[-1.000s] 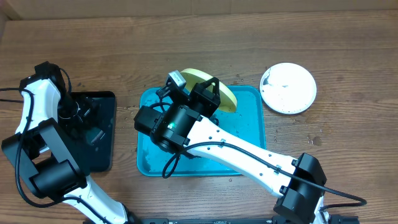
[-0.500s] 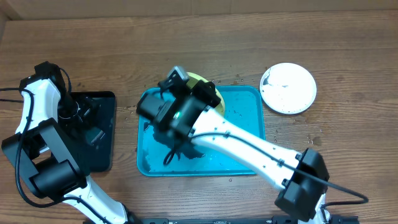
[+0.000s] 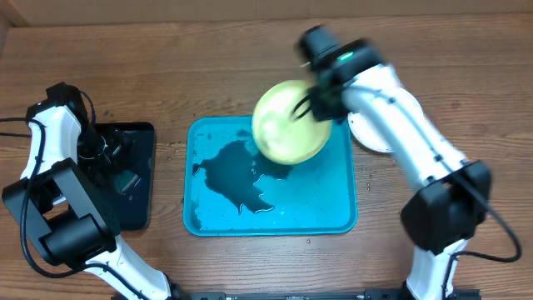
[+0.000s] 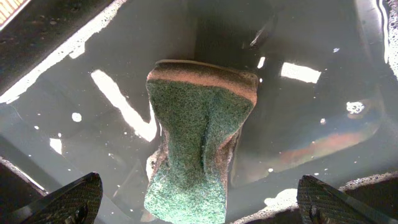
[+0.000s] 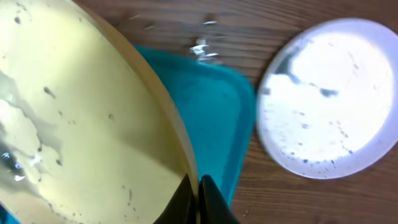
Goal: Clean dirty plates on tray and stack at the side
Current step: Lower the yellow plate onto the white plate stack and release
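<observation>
I have the right gripper (image 5: 198, 193) pressed together on the rim of the yellow-green plate (image 3: 287, 125). In the right wrist view its two dark fingertips meet on the plate's edge with no gap between them. The plate is tilted and sits in the air over the far right part of the blue tray (image 3: 333, 208), overlapping the tray's far rim when I look from overhead. Its pale face carries a few small dark specks and a wet sheen. The right arm is blurred in the overhead view, so I cannot read the wrist pose exactly.

A dark puddle (image 3: 233, 179) spreads across the tray floor, from the left side toward the middle. The white plate (image 5: 329, 106) lies flat on the wooden table (image 3: 166, 50), just beside the tray's right rim near its far corner. It does not touch the tray, and it shows scattered dark specks and a greyish smear.

The black tray (image 3: 137, 200) sits on the wood well to the left of the blue tray, with the left arm over it. The left gripper (image 4: 202, 202) is spread wide, one fingertip at each lower corner of its wrist view, gripping nothing. Below and between the fingers a green scouring sponge (image 4: 199, 130) lies bent in shallow water on the black tray's floor.
</observation>
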Motion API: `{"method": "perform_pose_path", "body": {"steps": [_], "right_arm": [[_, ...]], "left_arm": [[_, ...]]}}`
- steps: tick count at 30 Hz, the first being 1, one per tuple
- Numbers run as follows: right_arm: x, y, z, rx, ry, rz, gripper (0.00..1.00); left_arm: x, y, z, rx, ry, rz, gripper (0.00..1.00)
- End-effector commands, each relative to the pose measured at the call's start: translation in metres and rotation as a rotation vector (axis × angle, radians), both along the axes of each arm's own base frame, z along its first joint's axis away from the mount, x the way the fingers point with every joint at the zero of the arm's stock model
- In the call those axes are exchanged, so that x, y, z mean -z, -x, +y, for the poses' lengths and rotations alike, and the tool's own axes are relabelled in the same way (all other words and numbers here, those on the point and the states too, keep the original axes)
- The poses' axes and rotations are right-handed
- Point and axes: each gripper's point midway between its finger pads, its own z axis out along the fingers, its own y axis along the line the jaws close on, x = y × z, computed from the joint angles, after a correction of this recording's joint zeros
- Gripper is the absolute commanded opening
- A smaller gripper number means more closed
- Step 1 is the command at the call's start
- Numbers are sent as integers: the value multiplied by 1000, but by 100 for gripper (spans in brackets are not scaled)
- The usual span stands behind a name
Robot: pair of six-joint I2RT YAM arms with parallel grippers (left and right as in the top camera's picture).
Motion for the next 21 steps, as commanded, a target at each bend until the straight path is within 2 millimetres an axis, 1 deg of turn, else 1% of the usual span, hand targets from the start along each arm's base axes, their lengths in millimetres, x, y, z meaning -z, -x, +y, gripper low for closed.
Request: {"method": "perform_pose_path", "body": {"steps": [1, 2, 5, 6, 9, 13, 14, 16, 18, 21], "right_arm": [[-27, -19, -36, 152, -265, 9, 4], [-28, -23, -50, 191, -292, 13, 4], [-24, -32, -106, 328, -313, 14, 4], [-22, -32, -124, 373, -312, 16, 4], [-9, -28, -167, 479, -308, 34, 4], [13, -19, -203, 570, -298, 63, 4], [26, -17, -213, 596, -295, 67, 4], [41, -14, -226, 640, -273, 66, 4], [55, -11, -244, 744, -221, 56, 4], [67, -10, -258, 834, -200, 36, 4]], "left_arm": [[-10, -3, 0, 8, -9, -30, 100], [-10, -3, 0, 8, -9, -30, 100], [-10, -3, 0, 8, -9, -30, 100], [-10, -3, 0, 8, -9, -30, 100], [-10, -3, 0, 8, -9, -30, 100], [-10, -3, 0, 8, -9, -30, 100], [-10, -3, 0, 8, -9, -30, 100], [-10, -3, 0, 8, -9, -30, 100], [-10, -3, 0, 8, -9, -30, 100], [-10, -3, 0, 8, -9, -30, 100]]}}
